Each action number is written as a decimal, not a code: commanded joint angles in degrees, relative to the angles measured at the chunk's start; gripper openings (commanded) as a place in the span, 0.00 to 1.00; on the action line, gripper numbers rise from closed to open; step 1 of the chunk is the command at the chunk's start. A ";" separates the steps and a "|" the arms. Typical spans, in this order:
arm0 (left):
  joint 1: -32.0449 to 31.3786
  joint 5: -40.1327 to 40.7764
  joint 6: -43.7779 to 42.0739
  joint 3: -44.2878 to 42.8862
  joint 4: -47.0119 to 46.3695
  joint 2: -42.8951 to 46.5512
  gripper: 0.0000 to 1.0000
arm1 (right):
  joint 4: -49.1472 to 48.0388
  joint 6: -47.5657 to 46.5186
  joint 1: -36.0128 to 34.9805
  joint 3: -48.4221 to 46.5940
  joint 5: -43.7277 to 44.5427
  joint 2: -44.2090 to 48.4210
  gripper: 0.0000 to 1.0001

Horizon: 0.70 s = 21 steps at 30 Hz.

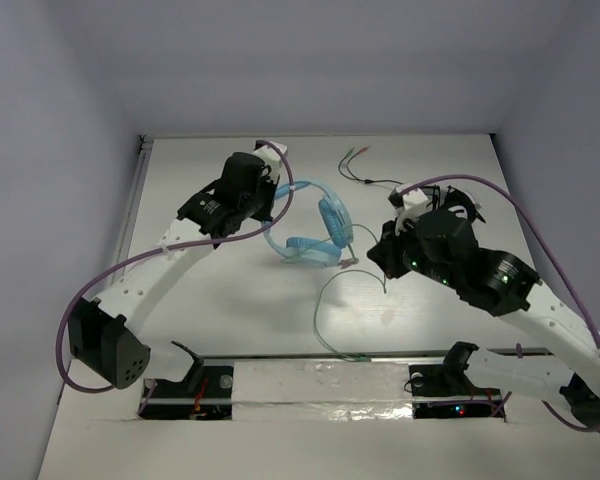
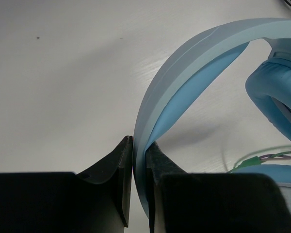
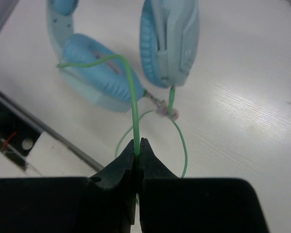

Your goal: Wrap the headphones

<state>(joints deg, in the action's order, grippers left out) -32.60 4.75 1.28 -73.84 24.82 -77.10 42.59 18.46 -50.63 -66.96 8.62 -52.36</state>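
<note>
The light-blue headphones (image 1: 315,232) are held up above the white table at mid-centre, earcups toward the right. My left gripper (image 1: 268,208) is shut on the wide headband (image 2: 184,73), which passes between its fingertips in the left wrist view (image 2: 139,150). One padded earcup (image 2: 276,97) shows at the right of that view. My right gripper (image 1: 382,256) is to the right of the earcups and is shut on the thin green cable (image 3: 134,111), pinched at its tips (image 3: 137,144). The cable arcs over the lower earcup (image 3: 97,73) and hangs from the upright one (image 3: 169,39). A slack loop (image 1: 325,310) lies toward the near edge.
Thin leads with green and pink plug ends (image 1: 357,153) lie at the back, trailing toward the right arm. A dark slot with a foil-like strip (image 1: 320,375) runs along the near edge. A rail (image 1: 140,190) borders the table's left side. Walls enclose the back and sides.
</note>
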 commanded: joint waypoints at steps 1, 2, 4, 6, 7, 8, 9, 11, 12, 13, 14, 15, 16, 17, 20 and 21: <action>-2.64 -6.86 0.04 -1.83 -1.18 -0.24 0.00 | -2.32 -0.17 0.09 -0.80 11.22 -2.74 0.00; -3.78 -7.91 -0.22 -1.40 -1.00 -0.24 0.00 | -2.68 -0.87 0.09 -1.33 14.46 -4.40 0.00; -4.40 -8.70 -0.75 -0.69 -0.91 0.11 0.00 | -2.77 -2.63 0.09 -3.43 18.60 -6.34 0.00; -4.40 -10.64 -0.93 -0.86 -0.48 0.28 0.00 | -3.30 -4.47 0.09 -5.45 21.52 -8.10 0.00; -4.40 -10.82 -0.93 -1.04 -0.30 0.28 0.00 | -6.09 -5.35 0.09 -5.64 21.78 -8.11 0.00; -4.40 -11.95 -0.93 -1.13 -0.04 0.20 0.00 | -7.94 -6.49 0.09 -5.46 21.09 -7.94 0.00; -4.40 -12.83 -0.93 -1.30 0.05 0.20 0.00 | -9.61 -8.51 0.09 -5.20 20.65 -7.59 0.00; -4.40 -15.90 -0.93 -0.78 -0.47 0.98 0.00 | -11.03 -9.49 1.23 -5.81 22.65 -8.89 0.00; -4.40 -16.44 -0.93 -0.78 -0.47 1.25 0.00 | -11.04 -9.58 1.24 -6.08 23.54 -8.90 0.00; -4.40 -16.53 -0.93 -0.69 -0.47 1.51 0.00 | -11.12 -9.58 2.63 -6.25 24.15 -9.86 0.00; -4.40 -17.05 -0.93 -0.69 -0.47 1.78 0.00 | -11.47 -9.58 3.69 -6.43 23.99 -10.13 0.00; -4.40 -17.67 -0.93 -0.43 -0.65 2.13 0.00 | -12.17 -9.41 4.83 -6.34 23.03 -10.22 0.00; -4.40 -18.11 -0.93 -0.25 -0.82 2.22 0.00 | -13.92 -9.23 6.93 -6.34 21.54 -10.31 0.00; -4.40 -18.64 -0.93 -0.25 -0.91 2.13 0.00 | -14.89 -9.14 7.73 -5.82 18.83 -10.31 0.00; -4.40 -20.04 -0.93 -0.16 -1.44 2.57 0.00 | -16.13 -8.62 10.63 -5.11 17.48 -11.88 0.00; -4.40 -20.22 -0.93 -0.51 -1.44 2.74 0.00 | -16.22 -8.01 10.64 -4.59 17.48 -12.32 0.00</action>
<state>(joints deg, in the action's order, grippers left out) -37.10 -10.68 -0.71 -73.73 27.24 -78.50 31.42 10.50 -41.30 -70.96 27.11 -63.72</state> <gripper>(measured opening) 0.092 0.042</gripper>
